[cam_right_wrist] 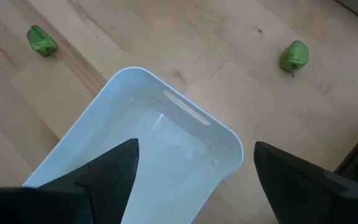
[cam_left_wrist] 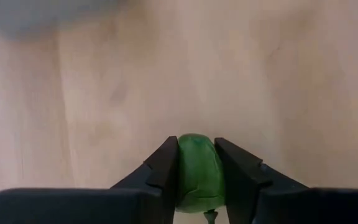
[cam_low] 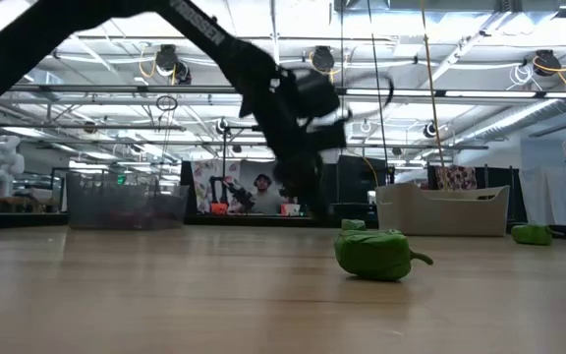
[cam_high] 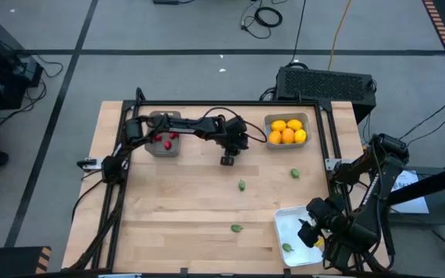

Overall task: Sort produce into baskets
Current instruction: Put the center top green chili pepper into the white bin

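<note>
My left gripper (cam_left_wrist: 196, 171) sits clamped on a small green pepper (cam_left_wrist: 197, 173) at mid-table, between the brown-grey basket (cam_high: 163, 148) and the basket of citrus (cam_high: 287, 131); the wrist view shows both fingers pressed against the pepper's sides over bare wood. My right gripper (cam_right_wrist: 194, 165) waits at the near right corner, jaws spread wide and empty, hovering over the white basket (cam_right_wrist: 166, 149).

By my reading, the sort is past halfway. The yellow and orange fruits are gathered in their basket at the far right, and the red pieces (cam_high: 163, 140) lie in the brown-grey one at the far left. The greens are what remains: one green piece (cam_high: 287, 247) already rests in the white basket, the pepper in my left gripper has yet to travel there, and three more lie loose on the table — one (cam_high: 242, 185) near the centre, one (cam_high: 295, 174) towards the citrus, one (cam_high: 236, 228) closer to the front edge. Whether the clamped pepper has left the tabletop, I cannot tell.
</note>
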Robot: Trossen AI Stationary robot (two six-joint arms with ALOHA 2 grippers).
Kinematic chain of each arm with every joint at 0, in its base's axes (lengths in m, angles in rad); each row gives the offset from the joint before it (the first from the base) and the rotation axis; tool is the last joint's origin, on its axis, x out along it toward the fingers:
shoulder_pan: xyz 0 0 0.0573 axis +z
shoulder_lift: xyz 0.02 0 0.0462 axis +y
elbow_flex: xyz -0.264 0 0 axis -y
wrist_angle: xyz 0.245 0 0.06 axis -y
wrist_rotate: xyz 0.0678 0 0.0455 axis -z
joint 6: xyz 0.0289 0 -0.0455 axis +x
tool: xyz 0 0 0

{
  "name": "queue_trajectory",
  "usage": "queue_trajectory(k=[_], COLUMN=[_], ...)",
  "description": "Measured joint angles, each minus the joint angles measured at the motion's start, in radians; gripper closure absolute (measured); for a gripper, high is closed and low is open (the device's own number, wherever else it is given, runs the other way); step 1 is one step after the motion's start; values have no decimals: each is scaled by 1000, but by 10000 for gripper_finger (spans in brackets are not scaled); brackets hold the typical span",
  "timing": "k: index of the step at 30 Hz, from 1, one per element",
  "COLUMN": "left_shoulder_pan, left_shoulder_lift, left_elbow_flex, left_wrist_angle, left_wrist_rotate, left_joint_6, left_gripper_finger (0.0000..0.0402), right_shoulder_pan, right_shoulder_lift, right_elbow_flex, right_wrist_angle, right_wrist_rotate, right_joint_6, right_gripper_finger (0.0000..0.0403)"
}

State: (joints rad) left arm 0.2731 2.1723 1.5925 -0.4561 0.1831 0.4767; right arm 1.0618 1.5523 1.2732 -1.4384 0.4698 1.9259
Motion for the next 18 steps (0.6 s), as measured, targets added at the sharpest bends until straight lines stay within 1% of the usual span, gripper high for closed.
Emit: queue_trajectory(k=[4, 6, 9, 12, 16, 18], left_shoulder_pan=[-64, -111, -197, -294, -409, -452], left_shoulder_lift=[-46, -54, -59, -55, -36, -31], left_elbow_flex=[2, 2, 2, 2, 2, 2], left_wrist_angle=[51, 88, 166, 271, 470, 593], left_wrist_rotate=[148, 204, 228, 229, 227, 202], left_joint_6=[-55, -72, -79, -78, -72, -76], left_gripper_finger=[301, 300, 300, 300, 299, 299], right_shoulder_pan=[0, 0, 0, 0, 0, 0], right_shoulder_lift=[0, 0, 0, 0, 0, 0], right_elbow_flex=[0, 0, 0, 0, 0, 1], right_wrist_angle=[0, -1, -2, -2, -4, -3], right_wrist_rotate=[0, 0, 0, 0, 0, 0], right_joint_6=[0, 0, 0, 0, -1, -1], right_gripper_finger=[94, 94, 94, 94, 94, 94])
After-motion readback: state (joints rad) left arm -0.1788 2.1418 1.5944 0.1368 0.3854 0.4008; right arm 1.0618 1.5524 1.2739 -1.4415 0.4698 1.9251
